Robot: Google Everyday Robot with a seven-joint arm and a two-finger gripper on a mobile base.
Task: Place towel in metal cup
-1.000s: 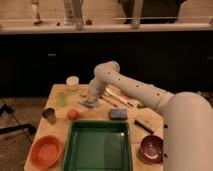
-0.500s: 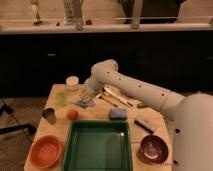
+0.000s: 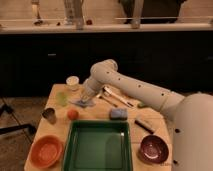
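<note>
The towel [image 3: 81, 104] is a small thin blue-grey cloth held up off the wooden table [image 3: 56, 90] by my gripper, just right of a pale green cup. My gripper [image 3: 86, 98] is at the end of the white arm, pointing down, right over the towel and holding it. The metal cup [image 3: 49, 115] is a small silver cylinder standing near the table's left edge, left of and nearer than the towel, apart from the gripper. An orange ball [image 3: 73, 114] lies between the cup and the towel.
A pale green cup [image 3: 62, 98] and a white-lidded jar [image 3: 73, 82] stand at the back left. A blue-grey pad [image 3: 118, 114], utensils [image 3: 118, 98] and a black object [image 3: 145, 125] lie to the right. A green tray [image 3: 97, 145], orange bowl [image 3: 46, 150] and maroon bowl [image 3: 153, 148] fill the front.
The gripper has shifted a little to the left and up with the towel. The other objects have not moved.
</note>
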